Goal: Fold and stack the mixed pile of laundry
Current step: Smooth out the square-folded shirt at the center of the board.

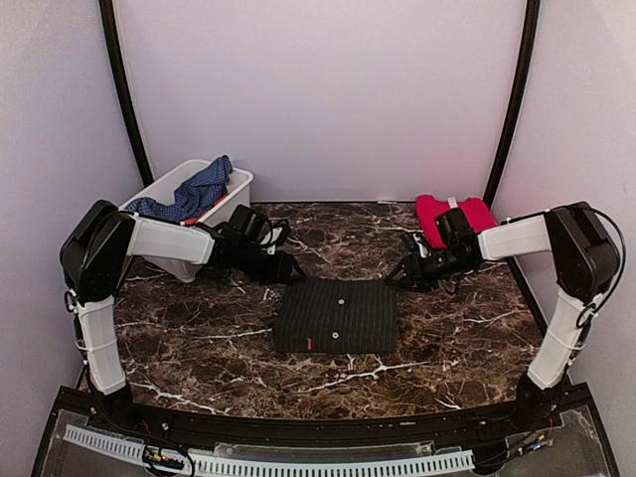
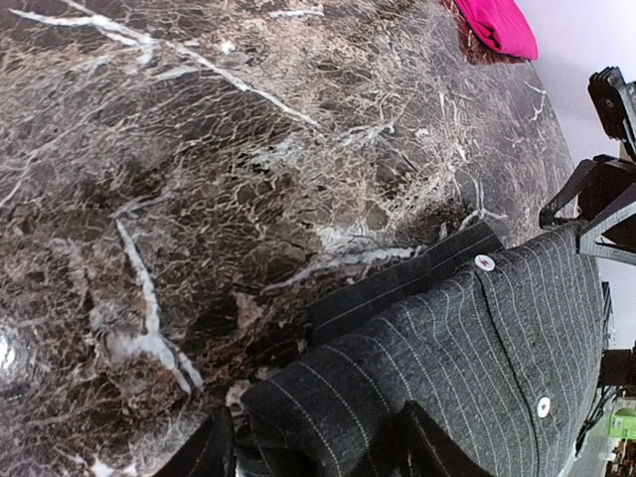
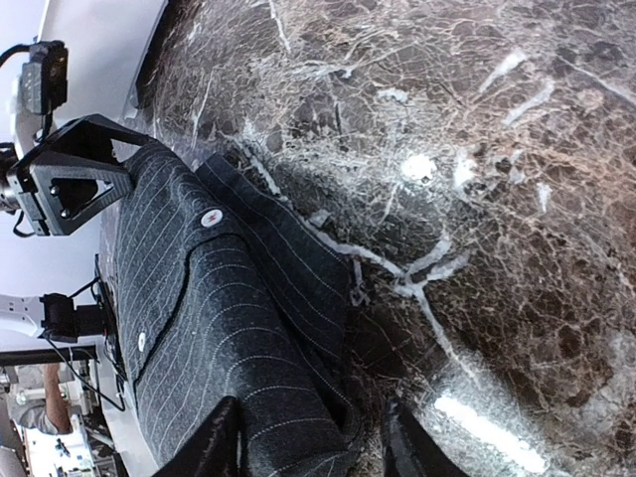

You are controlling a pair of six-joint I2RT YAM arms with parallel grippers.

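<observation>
The dark charcoal pinstriped shirt (image 1: pixel 336 316) lies folded into a flat square at the table's middle, white buttons up. My left gripper (image 1: pixel 293 268) is low at its far left corner. In the left wrist view the gripper (image 2: pixel 318 452) stands open, the shirt's (image 2: pixel 477 348) corner bunched between its fingers. My right gripper (image 1: pixel 397 276) is at the far right corner. Seen from the right wrist, it (image 3: pixel 308 447) is open too; the shirt (image 3: pixel 219 328) lies against one finger with a gap at the other. A folded red cloth (image 1: pixel 452 214) lies at the back right.
A white bin (image 1: pixel 171 179) stands at the back left behind my left arm, with a blue checked garment (image 1: pixel 194 194) draped over it and an orange-red edge (image 1: pixel 217 204) beside that. The table is dark veined marble (image 1: pixel 199 343).
</observation>
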